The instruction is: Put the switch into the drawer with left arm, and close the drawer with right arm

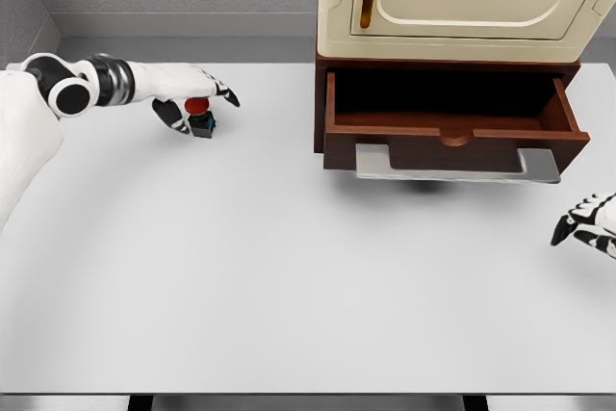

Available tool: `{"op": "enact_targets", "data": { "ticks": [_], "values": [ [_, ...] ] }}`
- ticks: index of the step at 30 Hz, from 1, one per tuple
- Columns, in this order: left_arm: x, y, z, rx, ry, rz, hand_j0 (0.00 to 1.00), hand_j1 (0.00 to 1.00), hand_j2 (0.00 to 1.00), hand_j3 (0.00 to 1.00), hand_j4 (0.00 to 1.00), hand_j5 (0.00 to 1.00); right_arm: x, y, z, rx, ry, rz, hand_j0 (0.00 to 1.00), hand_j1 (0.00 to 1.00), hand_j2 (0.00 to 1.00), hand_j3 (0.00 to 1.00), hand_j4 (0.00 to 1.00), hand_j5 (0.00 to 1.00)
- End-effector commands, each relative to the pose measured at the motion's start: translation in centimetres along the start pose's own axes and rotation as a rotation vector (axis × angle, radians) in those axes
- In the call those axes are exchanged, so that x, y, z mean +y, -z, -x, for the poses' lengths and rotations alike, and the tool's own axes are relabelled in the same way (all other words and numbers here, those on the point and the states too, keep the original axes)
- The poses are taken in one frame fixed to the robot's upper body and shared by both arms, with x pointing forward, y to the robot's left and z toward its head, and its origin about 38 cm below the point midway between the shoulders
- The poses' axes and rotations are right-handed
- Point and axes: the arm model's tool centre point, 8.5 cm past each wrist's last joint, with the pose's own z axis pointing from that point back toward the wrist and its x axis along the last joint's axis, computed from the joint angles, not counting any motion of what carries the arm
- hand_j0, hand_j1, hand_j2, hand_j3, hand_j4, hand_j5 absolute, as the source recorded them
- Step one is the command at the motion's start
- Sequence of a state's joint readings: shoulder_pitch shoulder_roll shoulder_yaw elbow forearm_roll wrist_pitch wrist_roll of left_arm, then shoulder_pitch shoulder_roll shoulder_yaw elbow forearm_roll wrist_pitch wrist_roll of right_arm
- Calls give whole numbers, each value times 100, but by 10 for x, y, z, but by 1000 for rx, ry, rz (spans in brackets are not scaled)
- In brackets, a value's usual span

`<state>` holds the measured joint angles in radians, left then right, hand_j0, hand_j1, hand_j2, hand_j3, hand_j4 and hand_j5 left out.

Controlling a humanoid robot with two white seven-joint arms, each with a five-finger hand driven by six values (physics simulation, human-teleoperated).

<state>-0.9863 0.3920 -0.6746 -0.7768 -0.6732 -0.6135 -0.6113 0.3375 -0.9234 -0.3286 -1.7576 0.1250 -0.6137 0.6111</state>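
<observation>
1. The left hand (192,103) is over the switch (200,118) at the far left of the table (289,276). Its fingers arch over the red cap, with the thumb low beside the dark base. Contact appears made, but a firm grip cannot be confirmed from this view.
2. The switch sits at or just above the table surface, well apart from the drawer (452,132). It has not yet been carried toward the drawer.
3. The hand comes at the switch from above and from the left. This approach probably leaves the fingers free to close around the small body without pushing it sideways.
4. The drawer is pulled partly out of the cabinet (452,7). Its open cavity faces upward, which allows a drop from above. The grey handle (452,166) spans the front panel.
5. The right hand (589,223) rests low at the right edge of the table, fingers loosely curled and holding nothing. It lies near the drawer front, likely staged for the closing push.
6. Next step, as judged: secure the switch, lift it, and move right over the drawer.
</observation>
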Motion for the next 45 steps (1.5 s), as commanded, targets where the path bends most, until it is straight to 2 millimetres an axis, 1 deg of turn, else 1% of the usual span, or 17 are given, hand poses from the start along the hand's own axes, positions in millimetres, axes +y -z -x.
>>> {"op": "enact_targets", "data": {
  "ticks": [1,5,6,7,8,18,20,21,23,27,34,35,38,40,41,45],
  "values": [
    [0,0,0,4,-1,-1,83,83,83,83,83,83,-3,-1,0,-4,7,8,46,46,46,46,46,46],
    [0,-1,2,6,-2,-1,83,83,83,83,83,83,-4,-1,0,-5,5,6,46,46,46,46,46,46],
    [0,-3,3,10,-2,0,79,79,79,79,79,79,-5,-1,0,-5,0,3,46,46,46,46,46,46],
    [0,-4,4,12,-1,-1,70,70,70,70,70,70,-6,-1,0,-6,-3,-4,46,46,46,46,46,46],
    [0,-4,4,12,-1,-1,67,67,67,67,67,67,-6,-1,0,-6,-3,-4,46,46,46,46,46,46],
    [-1,-7,7,19,-1,1,67,67,67,67,67,67,-8,1,-1,-11,-6,-1,46,46,46,46,46,46],
    [-1,-6,6,18,0,2,61,61,61,61,61,61,-6,3,-1,-15,-3,-5,46,46,46,46,46,46],
    [-2,-6,6,18,-1,3,56,56,56,56,56,56,-6,3,-1,-16,-3,-6,46,46,46,46,46,46],
    [-2,-6,6,16,2,5,53,53,53,53,53,53,-10,2,-1,-14,-19,-18,46,46,46,46,46,46],
    [-2,-5,5,14,6,6,46,46,46,46,46,46,-10,2,-1,-13,-18,-19,46,46,46,46,46,46],
    [0,-7,5,13,6,0,42,42,42,42,42,42,-12,2,-1,-13,-24,-14,46,46,46,46,46,46],
    [5,-14,11,26,10,-9,42,42,42,42,42,42,-13,2,-1,-13,-23,-12,46,46,46,46,46,46],
    [9,-20,13,15,-15,-38,41,41,41,41,41,41,-11,2,-1,-13,-22,-15,46,46,46,46,46,46],
    [16,-30,19,13,-40,-70,41,41,41,41,41,41,-12,2,-1,-14,-24,-12,46,46,46,46,46,46],
    [18,-31,19,8,-46,-79,41,41,41,41,41,41,-12,2,-1,-14,-24,-12,46,46,46,46,46,46],
    [33,-36,7,-37,-26,-132,41,41,41,41,41,41,-13,2,-1,-14,-26,-10,46,46,46,46,46,46]
  ]
}}
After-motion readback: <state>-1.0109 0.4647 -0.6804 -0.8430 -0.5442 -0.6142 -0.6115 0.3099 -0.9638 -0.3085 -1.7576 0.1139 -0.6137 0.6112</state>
